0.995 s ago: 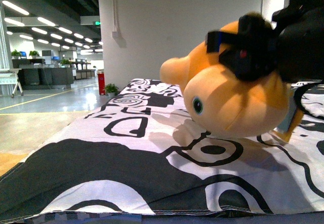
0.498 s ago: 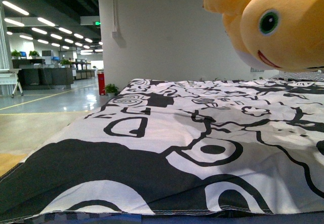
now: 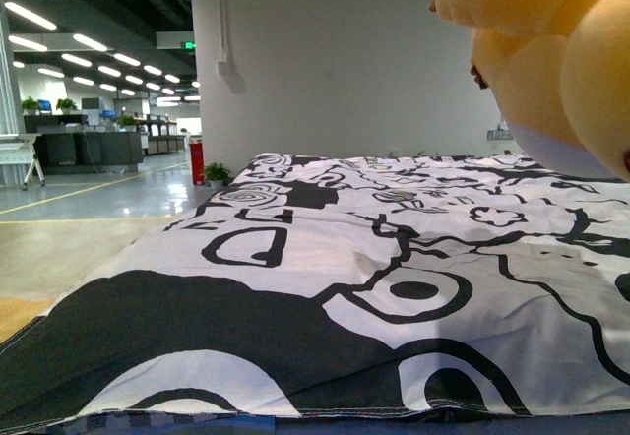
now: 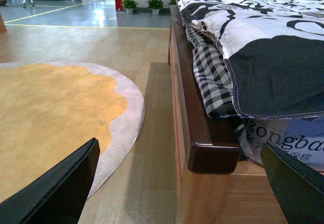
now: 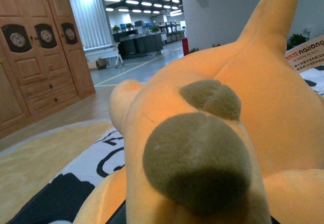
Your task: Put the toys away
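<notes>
1. While the plush toy (image 3: 551, 51) hangs high at the right of the front view, clear of the black-and-white bed cover (image 3: 325, 278), we log the step in hand as the carry: the toy is off the bed and not yet stowed.
2. The right wrist view is filled by the same toy, seen close, with its hang tag (image 5: 306, 51) at the edge. The right gripper is hidden behind the plush, so we cannot tell how its jaws stand. We judge it is holding the toy, since nothing else supports it.
3. The left gripper (image 4: 179, 150) is spread wide and holds nothing. It sits low beside the wooden bed frame (image 4: 202, 133), above the floor.
4. No bin or shelf shows in any view. The next move calls for finding the storage place and swinging the toy towards it. The wardrobe (image 5: 35, 57) is a candidate, but its doors look shut, so the free left arm may be needed there.
5. Surroundings: a round orange rug (image 4: 55, 112) lies on the floor beside the bed; a checked sheet (image 4: 210, 72) hangs over the frame edge.
6. Risks, as we judge them: the soft, bulky toy blocks much of the front and right wrist views, and its tag may snag.
</notes>
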Controlling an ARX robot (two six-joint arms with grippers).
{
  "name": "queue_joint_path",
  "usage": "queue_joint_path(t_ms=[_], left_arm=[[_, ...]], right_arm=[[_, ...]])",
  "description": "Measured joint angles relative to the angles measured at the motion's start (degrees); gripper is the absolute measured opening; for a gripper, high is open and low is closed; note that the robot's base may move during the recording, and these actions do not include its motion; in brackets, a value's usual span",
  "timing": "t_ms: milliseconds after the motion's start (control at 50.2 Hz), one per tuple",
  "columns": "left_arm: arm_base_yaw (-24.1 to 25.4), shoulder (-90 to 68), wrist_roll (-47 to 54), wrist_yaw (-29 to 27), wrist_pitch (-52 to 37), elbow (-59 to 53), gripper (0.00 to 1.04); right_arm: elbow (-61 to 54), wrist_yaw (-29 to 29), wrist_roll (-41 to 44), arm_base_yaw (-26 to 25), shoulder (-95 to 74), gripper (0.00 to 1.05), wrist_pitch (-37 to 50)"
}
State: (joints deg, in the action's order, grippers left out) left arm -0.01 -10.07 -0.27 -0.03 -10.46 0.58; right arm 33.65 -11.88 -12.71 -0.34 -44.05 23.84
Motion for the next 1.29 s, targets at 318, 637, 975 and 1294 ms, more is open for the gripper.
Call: queue_joint_path(t_ms=[318,637,975,1294], left_arm=[[0.0,0.0,0.0,0.0,0.0,0.0,0.99],[0.0,0.0,0.0,0.0,0.0,0.0,0.99],[0.0,0.0,0.0,0.0,0.0,0.0,0.99],[0.0,0.0,0.0,0.0,0.0,0.0,0.99]], right_arm=[[-9.4,1.57,-0.24,-0.07,12.35,0.17,-4.92],[-17.2,8.09,0.17,1.81,21.7,0.17,-7.1],[-24.28,10.95,2.45,0.61,29.51,0.17,-8.04],[-26.91,11.69,3.32,-0.74,35.23,0.17,-10.78]])
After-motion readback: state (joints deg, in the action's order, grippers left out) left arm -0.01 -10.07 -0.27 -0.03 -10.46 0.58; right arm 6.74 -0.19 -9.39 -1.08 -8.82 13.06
